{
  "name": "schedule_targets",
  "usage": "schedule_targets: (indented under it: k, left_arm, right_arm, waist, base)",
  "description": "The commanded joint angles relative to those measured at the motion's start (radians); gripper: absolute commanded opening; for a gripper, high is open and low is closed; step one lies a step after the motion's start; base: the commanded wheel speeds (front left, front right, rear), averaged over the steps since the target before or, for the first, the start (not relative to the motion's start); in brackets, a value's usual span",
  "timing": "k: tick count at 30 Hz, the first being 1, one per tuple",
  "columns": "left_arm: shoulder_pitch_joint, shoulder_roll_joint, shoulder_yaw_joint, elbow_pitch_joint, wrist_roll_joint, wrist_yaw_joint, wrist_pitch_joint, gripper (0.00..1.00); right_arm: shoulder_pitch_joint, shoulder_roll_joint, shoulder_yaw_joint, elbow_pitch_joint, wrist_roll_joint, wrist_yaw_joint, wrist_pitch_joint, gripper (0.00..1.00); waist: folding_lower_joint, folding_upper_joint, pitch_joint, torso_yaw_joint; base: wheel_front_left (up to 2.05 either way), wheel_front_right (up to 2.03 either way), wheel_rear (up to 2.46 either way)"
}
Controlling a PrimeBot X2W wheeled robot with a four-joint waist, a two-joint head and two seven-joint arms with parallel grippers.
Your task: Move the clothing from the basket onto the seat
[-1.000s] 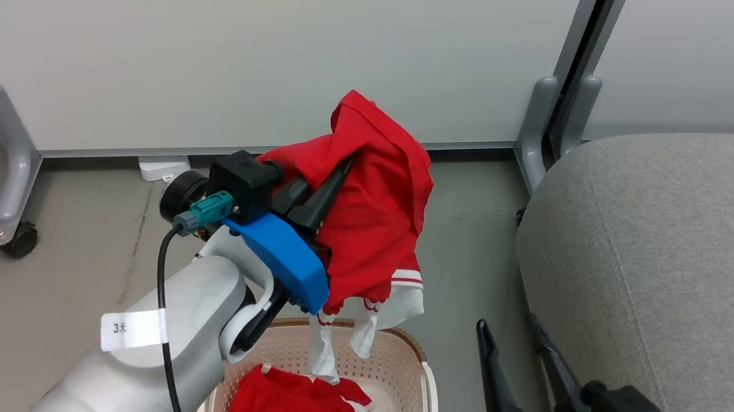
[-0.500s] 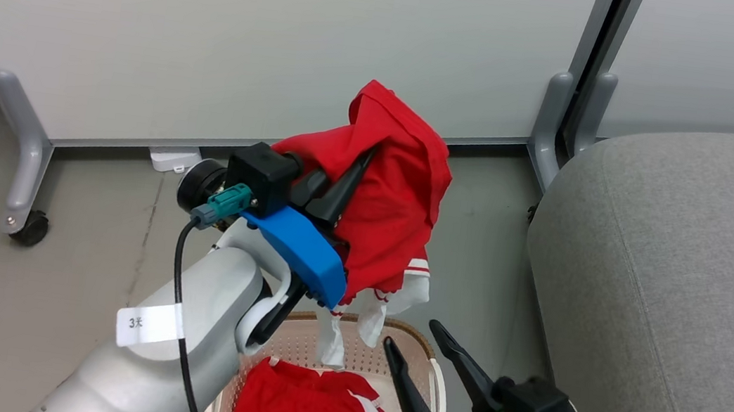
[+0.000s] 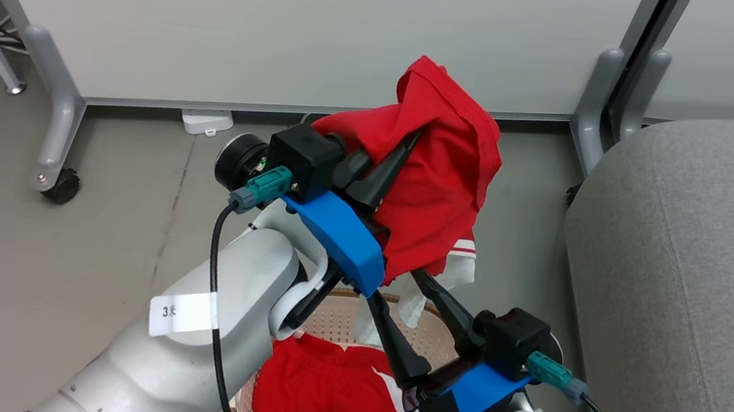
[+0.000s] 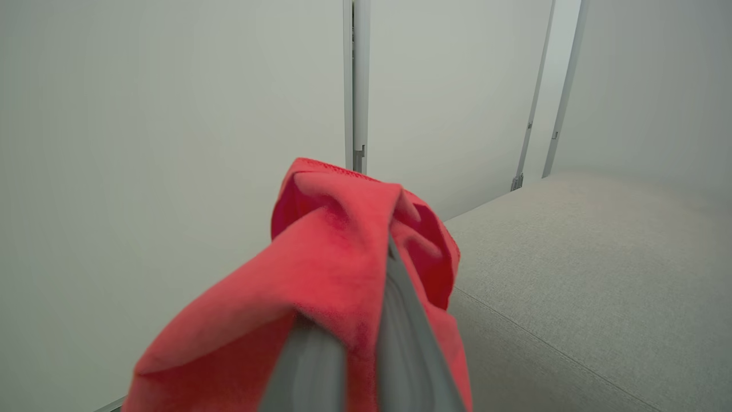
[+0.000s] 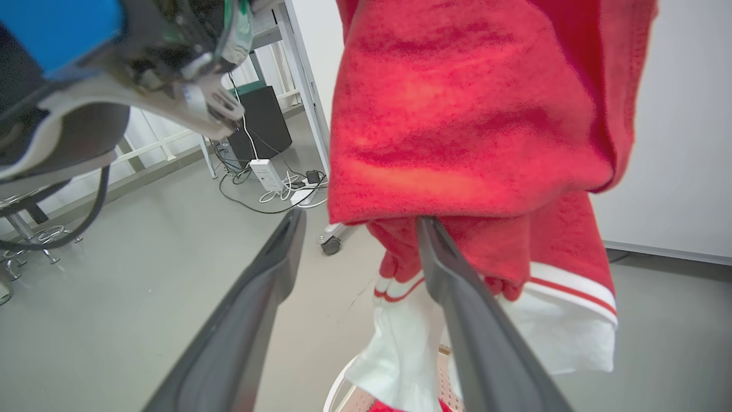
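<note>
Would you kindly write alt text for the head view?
The left gripper holds a red garment above the basket, where a second red garment lies; the open right gripper points at the hanging hem. Grey seat at right.

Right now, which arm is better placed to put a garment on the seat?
Left. The left end effector is shut on the red garment, lifted above the basket beside the seat; the right end effector is open, gripping nothing.

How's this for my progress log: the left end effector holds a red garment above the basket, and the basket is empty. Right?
The basket is not empty: the head view shows a second red garment lying in it. The left end effector does hold a red garment above it.
</note>
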Motion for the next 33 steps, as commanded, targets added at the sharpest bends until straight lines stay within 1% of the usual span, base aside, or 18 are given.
schedule_targets:
  k: [1,6,17,20,21,22,33]
  left_arm:
    - [-0.018,-0.004,-0.001,-0.001,0.005,-0.004,-0.004,0.00]
    - [-0.034,-0.018,-0.005,-0.001,0.007,-0.006,-0.005,0.00]
    - [-0.046,-0.040,0.003,-0.016,0.023,-0.008,-0.005,0.00]
    - [-0.045,-0.044,0.007,-0.019,0.026,-0.008,-0.005,0.00]
    - [-0.044,-0.045,0.008,-0.020,0.026,-0.009,-0.005,0.00]
    - [-0.043,-0.046,0.010,-0.020,0.027,-0.009,-0.005,0.00]
    - [-0.032,-0.052,0.030,-0.008,0.039,-0.013,-0.005,0.00]
  right_arm:
    - [-0.025,-0.002,0.001,0.003,0.005,0.000,-0.004,1.00]
    - [-0.067,-0.002,0.001,0.014,0.052,0.000,-0.004,1.00]
    - [-0.105,-0.003,-0.057,0.016,0.185,0.000,-0.004,1.00]
    - [-0.117,-0.003,-0.068,0.019,0.193,0.000,-0.004,1.00]
    - [-0.118,-0.003,-0.070,0.019,0.195,0.000,-0.004,0.40]
    - [-0.120,-0.003,-0.070,0.015,0.197,0.000,-0.004,0.00]
    - [-0.122,-0.003,-0.074,-0.001,0.179,0.000,-0.004,0.00]
  waist:
    - [-0.0001,-0.0001,0.011,0.010]
    - [-0.0001,-0.0001,0.034,0.031]
    - [-0.0001,-0.0001,0.074,0.059]
    - [-0.0001,-0.0001,0.081,0.063]
    - [-0.0001,-0.0001,0.083,0.063]
    - [-0.0001,-0.0001,0.084,0.064]
    - [-0.0001,-0.0001,0.085,0.056]
  base:
    - [0.00,0.00,0.00]
    - [0.00,0.00,0.00]
    - [0.00,0.00,0.00]
    - [0.00,0.00,0.00]
    - [0.00,0.00,0.00]
    - [0.00,0.00,0.00]
    - [0.00,0.00,0.00]
